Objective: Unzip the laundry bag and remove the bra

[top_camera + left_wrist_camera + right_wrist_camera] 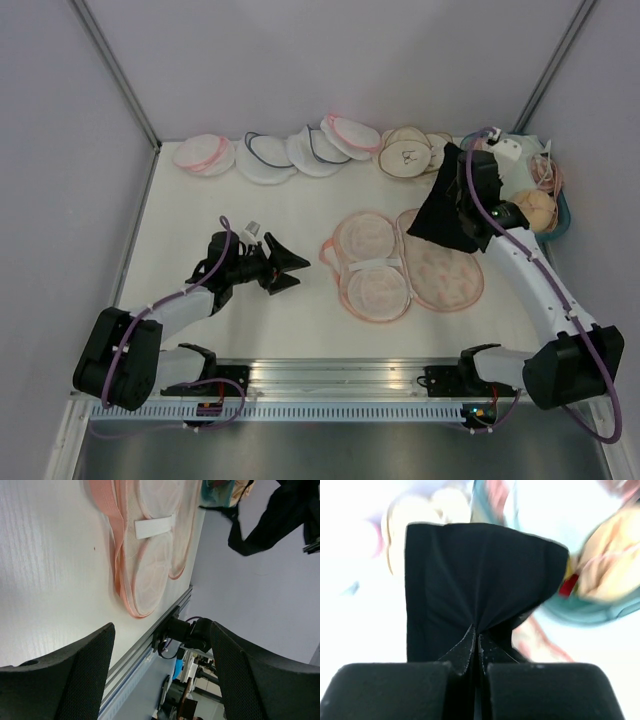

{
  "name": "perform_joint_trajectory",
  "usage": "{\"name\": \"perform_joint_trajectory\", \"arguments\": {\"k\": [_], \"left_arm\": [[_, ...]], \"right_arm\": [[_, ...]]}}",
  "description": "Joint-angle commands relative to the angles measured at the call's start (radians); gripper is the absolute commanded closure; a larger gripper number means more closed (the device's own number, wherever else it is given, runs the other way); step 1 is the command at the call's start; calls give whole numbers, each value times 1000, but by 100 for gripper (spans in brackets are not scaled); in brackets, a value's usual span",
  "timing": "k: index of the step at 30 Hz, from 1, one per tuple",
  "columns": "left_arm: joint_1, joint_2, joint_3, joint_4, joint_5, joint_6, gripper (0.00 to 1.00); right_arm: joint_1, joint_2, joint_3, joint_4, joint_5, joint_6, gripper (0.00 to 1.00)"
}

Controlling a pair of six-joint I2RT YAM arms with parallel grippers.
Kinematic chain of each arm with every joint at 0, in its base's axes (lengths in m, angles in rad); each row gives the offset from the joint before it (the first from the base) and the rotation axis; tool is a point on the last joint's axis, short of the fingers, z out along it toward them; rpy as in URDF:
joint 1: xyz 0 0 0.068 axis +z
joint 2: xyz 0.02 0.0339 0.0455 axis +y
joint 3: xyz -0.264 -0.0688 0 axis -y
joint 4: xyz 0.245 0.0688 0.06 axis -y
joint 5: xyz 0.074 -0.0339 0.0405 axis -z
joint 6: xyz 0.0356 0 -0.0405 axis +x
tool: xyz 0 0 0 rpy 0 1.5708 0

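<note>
Carry the bra (pixel 438 212), clenched in the right hand (pixel 478 647) and hanging above the opened laundry bag (pixel 385 272), sideways before lowering; set down on bare tabletop (pixel 250 200); leave the left hand (pixel 292 268) spread, seemingly off the bag.

laundry bag (pixel 150 580) cropped at top; right wrist background blurred

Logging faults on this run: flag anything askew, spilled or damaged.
Nothing spilled or damaged. The bag lies unzipped, its halves splayed flat; the bra hangs bunched from the shut right gripper, off the table. Both fit the task.
</note>
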Motion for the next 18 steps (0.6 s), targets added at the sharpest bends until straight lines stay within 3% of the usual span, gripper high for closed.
{"name": "perform_joint_trajectory", "arguments": {"k": [1,9,12,18], "left_arm": [[5,-12,37,-14,37,38,19],[5,-24,96,-123,63,68,19],[10,-45,123,-178,59,75,19],[15,-85,200,-312,31,116,19]], "right_arm": [[-85,45,147,-52,79,-12,100],[-376,246,530,-29,-26,22,100],[-464,398,728,-68,-39,51,100],[-591,755,1119,-181,-225,69,100]]}}
